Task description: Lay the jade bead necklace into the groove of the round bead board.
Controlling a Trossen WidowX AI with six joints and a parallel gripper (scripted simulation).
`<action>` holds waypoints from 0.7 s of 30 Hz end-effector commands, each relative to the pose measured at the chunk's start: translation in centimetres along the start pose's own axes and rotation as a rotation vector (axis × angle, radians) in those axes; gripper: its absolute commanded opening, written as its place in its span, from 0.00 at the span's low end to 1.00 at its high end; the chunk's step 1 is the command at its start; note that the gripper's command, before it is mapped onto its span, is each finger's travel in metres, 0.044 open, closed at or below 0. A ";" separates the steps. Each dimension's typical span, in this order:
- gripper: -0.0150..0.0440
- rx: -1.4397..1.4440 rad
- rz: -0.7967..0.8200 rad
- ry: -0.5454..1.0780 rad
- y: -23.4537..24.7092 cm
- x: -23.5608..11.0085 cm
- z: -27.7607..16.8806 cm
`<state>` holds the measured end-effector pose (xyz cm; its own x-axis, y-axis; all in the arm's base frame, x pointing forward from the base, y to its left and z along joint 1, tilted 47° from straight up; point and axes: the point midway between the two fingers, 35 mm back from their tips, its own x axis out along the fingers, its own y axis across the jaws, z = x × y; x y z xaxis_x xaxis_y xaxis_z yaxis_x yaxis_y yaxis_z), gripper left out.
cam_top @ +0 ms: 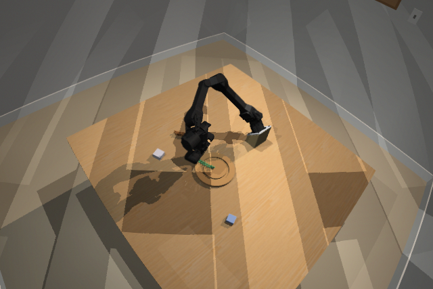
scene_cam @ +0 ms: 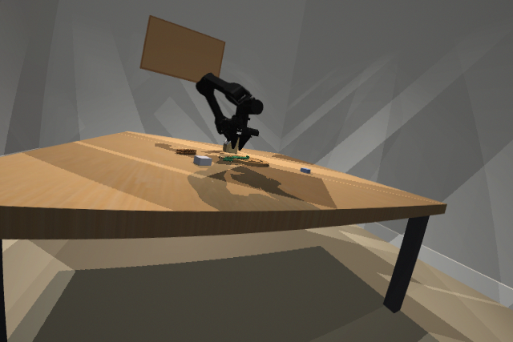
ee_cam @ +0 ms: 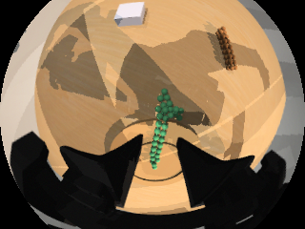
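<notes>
The jade bead necklace is a green doubled strand. Its near end lies inside the groove ring of the round bead board, and its bunched far end lies past the board's rim. The strand crosses the groove and does not follow it. My gripper is partly open and empty, above the necklace and the board's edge. In the wrist view the strand shows between and beyond the fingertips, below them. In the top view the arm hides the fingertips and part of the necklace.
A brown bead bundle lies near the arm. A white block lies on the necklace's bunched side of the board. A blue block lies on the other side.
</notes>
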<state>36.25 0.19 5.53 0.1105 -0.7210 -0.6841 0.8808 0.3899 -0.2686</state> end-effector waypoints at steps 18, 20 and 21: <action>0.59 0.036 0.009 -0.004 0.3 1.5 0.5; 0.59 0.035 0.008 -0.005 0.2 1.8 0.5; 0.59 0.035 0.008 -0.005 0.2 1.9 0.5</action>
<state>37.05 -0.91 5.04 0.1251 -0.7160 -0.6868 0.8994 0.3740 -0.2261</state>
